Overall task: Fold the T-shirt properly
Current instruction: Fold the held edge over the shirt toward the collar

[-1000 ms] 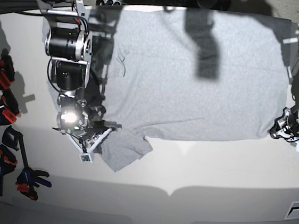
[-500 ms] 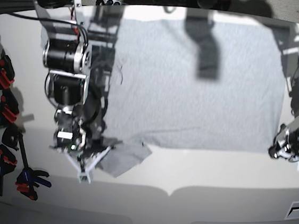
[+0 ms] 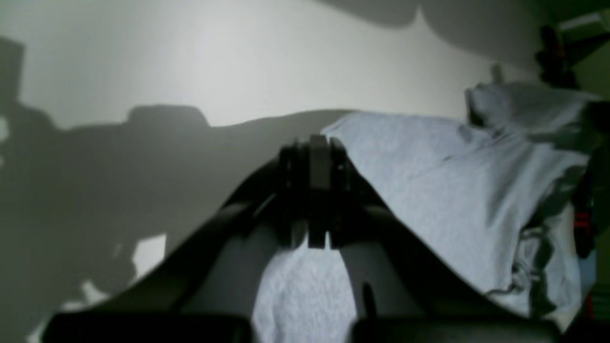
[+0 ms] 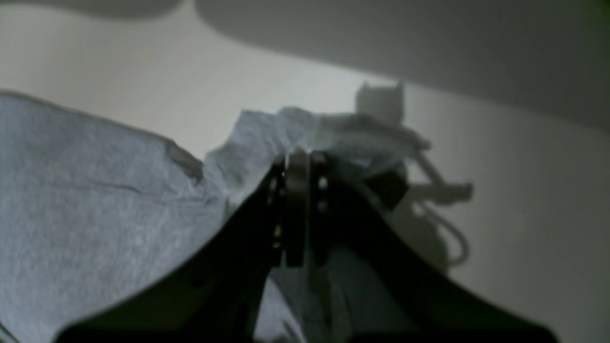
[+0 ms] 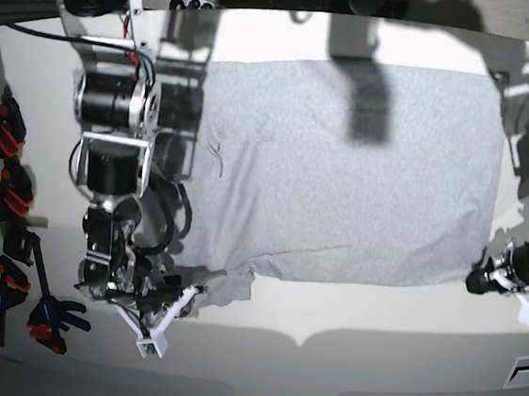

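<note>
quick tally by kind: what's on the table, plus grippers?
T-shirt: 1
Grippers: 2, right gripper and left gripper
Clamps: several at the table's edge, too cluttered to count
Total: 3, not counting clamps

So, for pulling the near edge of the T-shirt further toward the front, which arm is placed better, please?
Neither alone. The right gripper is shut on the T-shirt at its sleeve corner; the left gripper is shut on the opposite near corner. Pulling both together would probably keep the edge straight.
</note>
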